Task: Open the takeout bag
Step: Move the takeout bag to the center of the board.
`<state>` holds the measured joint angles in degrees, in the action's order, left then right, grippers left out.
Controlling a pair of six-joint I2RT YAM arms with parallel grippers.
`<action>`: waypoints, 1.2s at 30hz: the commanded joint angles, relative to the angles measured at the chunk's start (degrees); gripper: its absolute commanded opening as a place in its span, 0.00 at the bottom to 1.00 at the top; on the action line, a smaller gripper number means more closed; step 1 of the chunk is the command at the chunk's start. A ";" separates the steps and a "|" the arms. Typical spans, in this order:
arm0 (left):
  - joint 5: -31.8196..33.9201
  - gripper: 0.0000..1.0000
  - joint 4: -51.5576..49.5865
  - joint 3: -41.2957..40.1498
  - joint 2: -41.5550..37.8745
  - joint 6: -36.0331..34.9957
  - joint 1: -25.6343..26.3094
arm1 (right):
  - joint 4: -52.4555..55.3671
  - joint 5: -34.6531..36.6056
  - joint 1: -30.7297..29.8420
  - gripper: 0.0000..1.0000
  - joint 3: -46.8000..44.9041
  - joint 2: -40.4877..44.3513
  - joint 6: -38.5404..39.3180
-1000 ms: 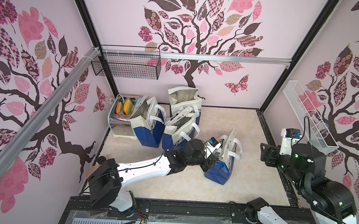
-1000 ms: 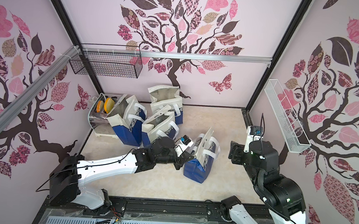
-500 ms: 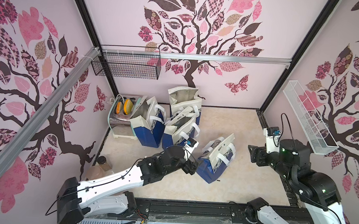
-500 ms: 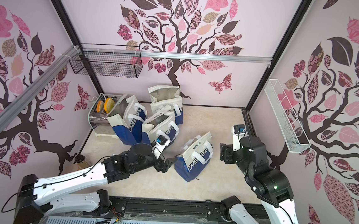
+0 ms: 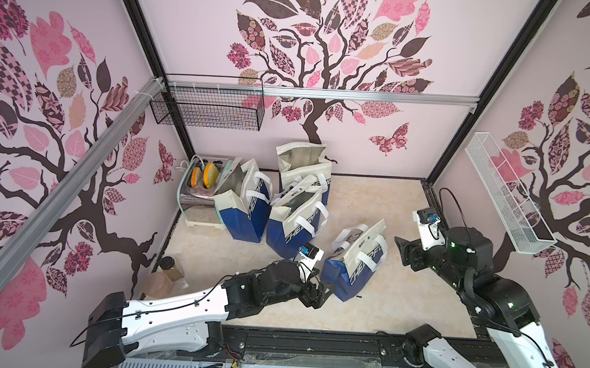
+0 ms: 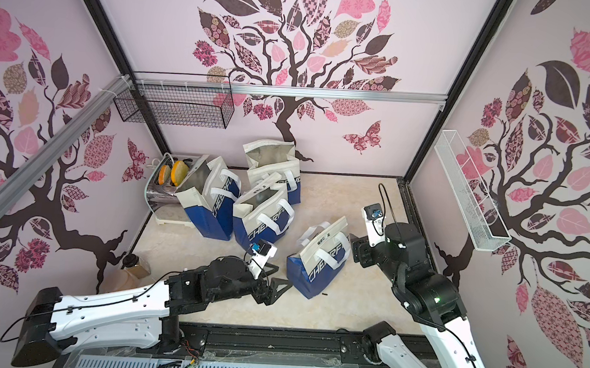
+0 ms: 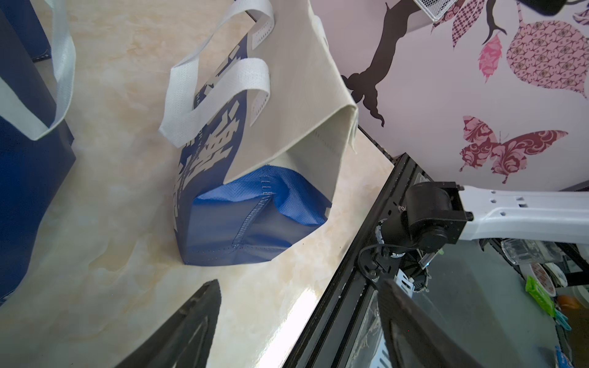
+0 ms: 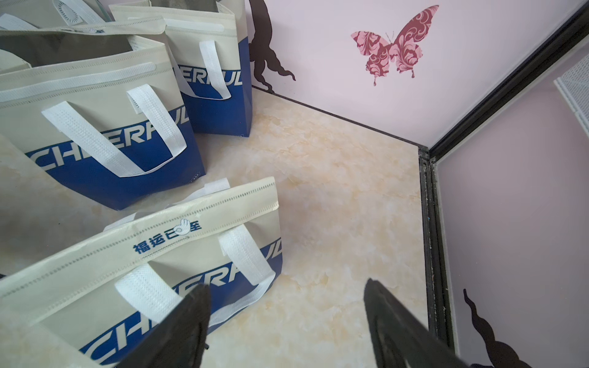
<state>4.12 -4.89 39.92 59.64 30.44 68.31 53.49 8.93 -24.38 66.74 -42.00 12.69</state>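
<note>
Takeout bag (image 5: 355,263): mouth pressed flat, top leaning, standing between the two grippers. Left gripper (image 5: 325,293): jaws spread wide and empty, with the bag's blue base corner just ahead of them. Right gripper (image 5: 401,251): jaws also wide and empty, with the bag's top seam beside them. The two are probably posed to take opposite walls. Other bags (image 5: 245,206), beyond, stand gaping.

the toaster (image 5: 194,199) sits half hidden behind a bag (image 5: 243,216), its contents perhaps bread.
</note>
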 commanded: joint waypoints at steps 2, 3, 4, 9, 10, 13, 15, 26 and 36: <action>1.68 0.81 6.68 2.79 5.67 2.71 0.32 | -6.38 0.57 -0.36 0.78 0.03 0.60 0.28; 2.40 0.80 7.52 3.11 6.69 3.10 0.41 | -6.59 0.96 -0.35 0.78 0.00 0.56 0.19; 3.76 0.79 8.51 3.23 7.58 3.87 0.41 | -6.71 1.36 -0.40 0.78 0.07 0.52 0.03; 10.25 0.76 12.54 2.00 8.29 7.05 0.42 | -6.33 3.66 -0.40 0.78 0.48 0.43 0.05; 10.55 0.76 13.05 2.09 8.62 6.96 0.42 | -6.21 3.98 -0.40 0.78 0.38 0.58 0.16; 7.77 0.75 13.68 3.45 10.98 6.11 0.42 | -6.21 4.47 -0.37 0.78 0.15 1.02 0.31; 4.86 0.75 16.08 4.21 12.75 5.97 0.42 | -6.21 4.84 -0.36 0.78 -0.11 1.37 0.47; 3.48 0.73 18.38 6.50 19.72 6.12 0.11 | -6.43 4.66 -0.40 0.77 -0.79 1.48 0.31; -0.21 0.47 25.70 11.25 29.27 1.70 -3.49 | -13.67 4.78 -0.39 0.79 -4.66 0.66 3.69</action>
<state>5.74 16.91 49.28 86.96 34.20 65.52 43.83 13.28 -24.49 62.41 -40.99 14.52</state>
